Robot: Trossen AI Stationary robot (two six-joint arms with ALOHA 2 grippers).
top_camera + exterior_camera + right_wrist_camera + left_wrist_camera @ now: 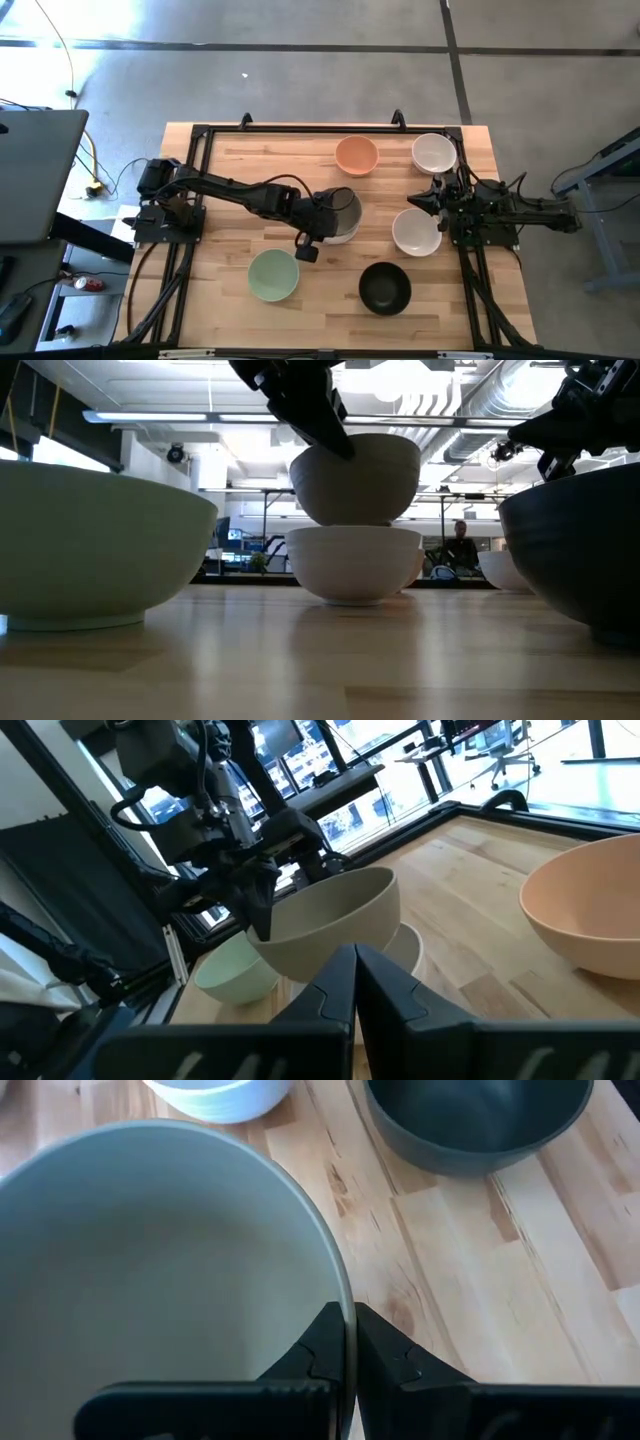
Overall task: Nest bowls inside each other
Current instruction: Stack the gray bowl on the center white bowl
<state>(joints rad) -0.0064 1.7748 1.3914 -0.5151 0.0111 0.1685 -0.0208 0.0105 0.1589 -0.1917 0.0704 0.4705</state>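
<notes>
Light wooden table (230,300), black frame (300,130) along edges. Resting on it: peach bowl (356,155), two white bowls (433,152) (416,231), mint bowl (273,275), black bowl (385,287), another white bowl (353,563) mid-table.

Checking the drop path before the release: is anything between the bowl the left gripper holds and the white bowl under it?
Nothing visible: the olive bowl in the left gripper sits directly above the white bowl.

I see an olive bowl (355,478) held level just above a white bowl (353,563) mid-bench. Peach bowl (356,155) and another white one (433,152) sit far; mint bowl (273,275) and black bowl (385,287) near, a third white (415,232) right.
</notes>
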